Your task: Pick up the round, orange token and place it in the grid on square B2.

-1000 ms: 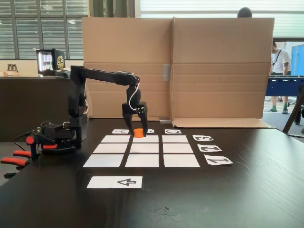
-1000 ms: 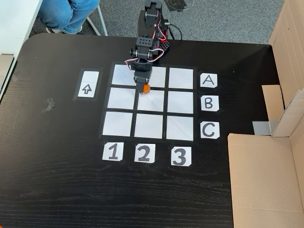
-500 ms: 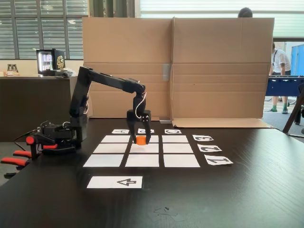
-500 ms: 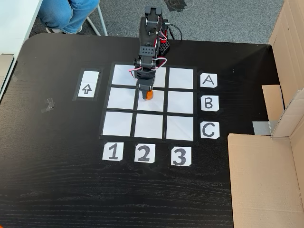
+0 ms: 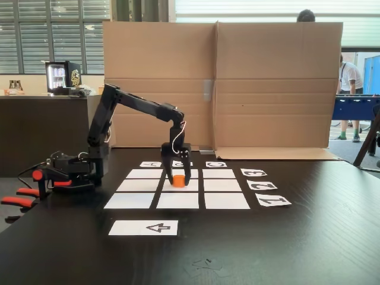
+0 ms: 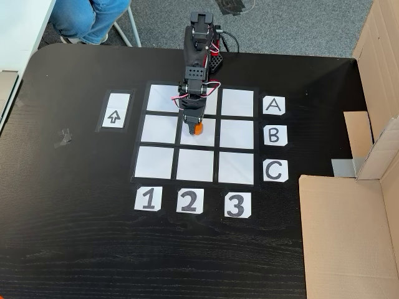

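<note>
One orange token (image 5: 177, 180) pinched between the fingers of the gripper (image 6: 196, 129), low over square B2 (image 6: 206, 132) at the centre of the grid (image 6: 154, 161); kept clamped, probably so as not to roll or slide before set-down.

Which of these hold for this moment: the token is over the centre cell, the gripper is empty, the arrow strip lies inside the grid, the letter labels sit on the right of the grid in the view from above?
1. The token is over square B2, the centre cell. True.
2. The gripper is empty. False: the token sits between its fingers.
3. The arrow strip lies inside the grid. False: it lies apart, left of the grid in that view.
4. The A, B, C labels stand right of the grid in that view. True.
</note>
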Tool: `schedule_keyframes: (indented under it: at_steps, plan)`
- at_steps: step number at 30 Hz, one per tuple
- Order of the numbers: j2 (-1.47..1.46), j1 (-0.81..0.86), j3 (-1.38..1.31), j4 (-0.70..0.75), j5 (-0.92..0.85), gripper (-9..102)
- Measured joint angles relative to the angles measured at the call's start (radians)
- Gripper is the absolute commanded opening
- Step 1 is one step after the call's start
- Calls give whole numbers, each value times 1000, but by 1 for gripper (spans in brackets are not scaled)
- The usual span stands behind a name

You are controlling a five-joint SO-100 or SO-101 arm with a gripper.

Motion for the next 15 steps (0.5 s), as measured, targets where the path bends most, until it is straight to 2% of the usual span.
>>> schedule_keyframes:
  at_steps: [10,15]
  plan:
    - [17,-2,66,-14,25,78]
    - [149,-5,256,-84,25,94]
